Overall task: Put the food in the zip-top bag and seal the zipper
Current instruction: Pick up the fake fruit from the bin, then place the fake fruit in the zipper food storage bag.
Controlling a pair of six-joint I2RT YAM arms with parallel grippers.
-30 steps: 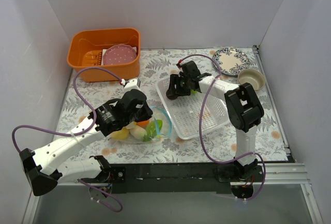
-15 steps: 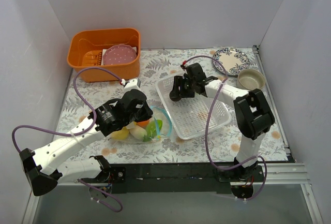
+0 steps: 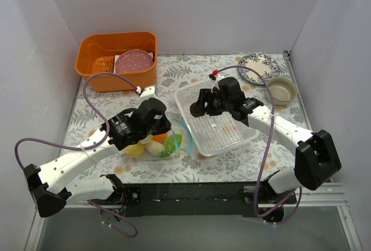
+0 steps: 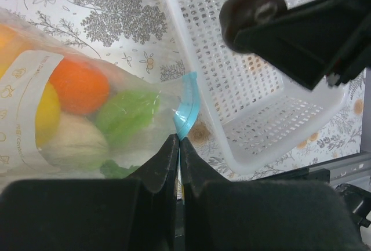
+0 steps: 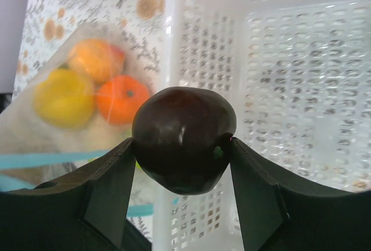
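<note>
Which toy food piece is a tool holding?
The dark brown ball, clamped in the right tool; the orange round piece and its neighbours lie inside the clear plastic bag.

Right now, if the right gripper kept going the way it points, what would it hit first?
Probably the white basket, at its side wall, with the zip-top bag just beyond; depth is hard to judge.
</note>
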